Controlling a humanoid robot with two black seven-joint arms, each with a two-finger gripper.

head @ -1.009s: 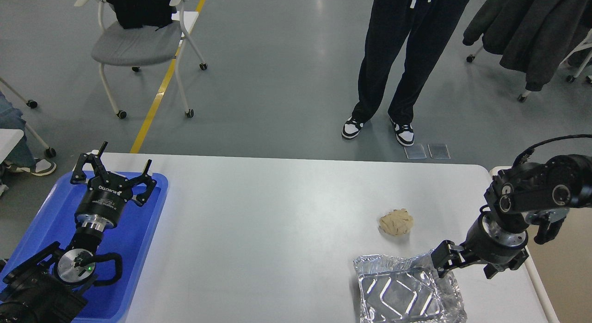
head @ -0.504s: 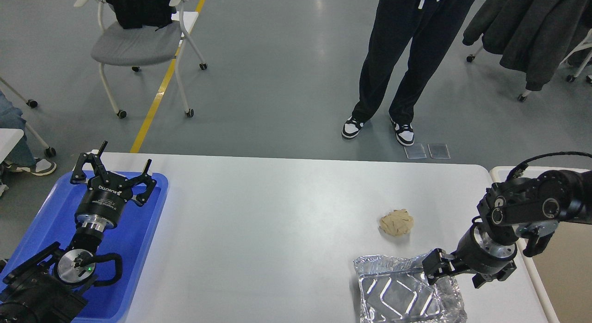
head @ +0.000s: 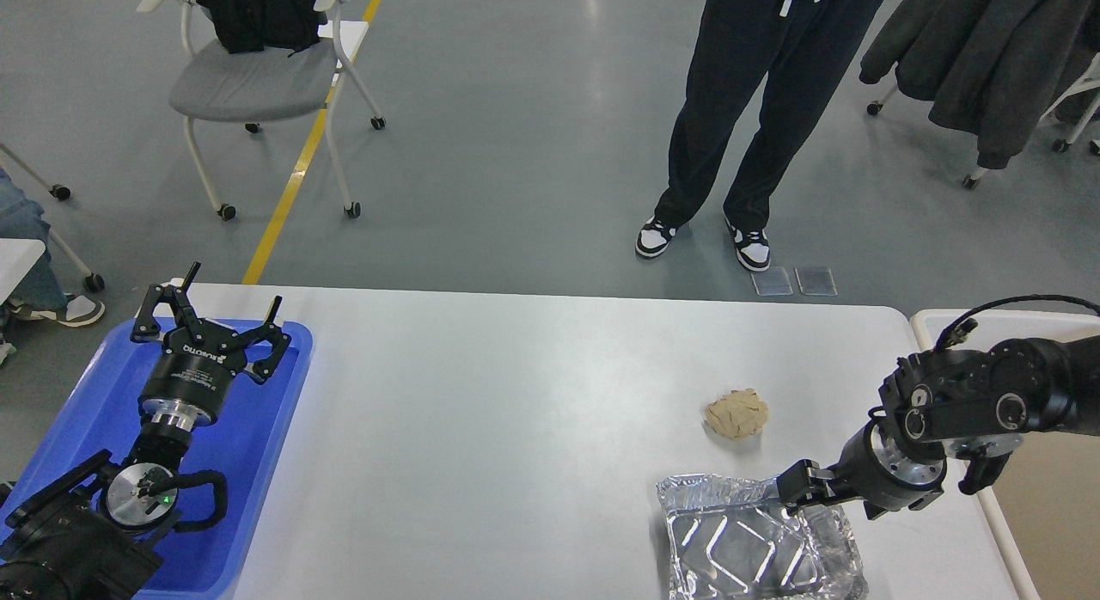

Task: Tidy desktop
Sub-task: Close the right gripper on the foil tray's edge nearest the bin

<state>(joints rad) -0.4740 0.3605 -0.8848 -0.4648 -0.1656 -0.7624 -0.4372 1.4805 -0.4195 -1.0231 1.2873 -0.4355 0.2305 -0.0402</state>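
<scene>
The desktop [head: 516, 411] is a wide grey-white tabletop. On it lie a crumpled beige paper ball [head: 737, 413] and, at the front right, a crinkled silver foil tray [head: 748, 548]. My right gripper [head: 792, 490] sits low at the foil tray's far right rim, touching or just over it. Its fingers are dark and cannot be told apart. My left gripper [head: 210, 312] is open and empty, its fingers spread above the far end of the blue tray [head: 258, 462].
The blue tray lies at the desktop's left end under my left arm. A beige open-topped bin [head: 1048, 505] stands just past the right edge. A person [head: 748, 110] stands beyond the far edge, and a chair [head: 258, 76] is at the back left.
My right gripper has moved left and down, closer in over the foil tray's rim. The foil tray, the paper ball and the left arm have not moved.
</scene>
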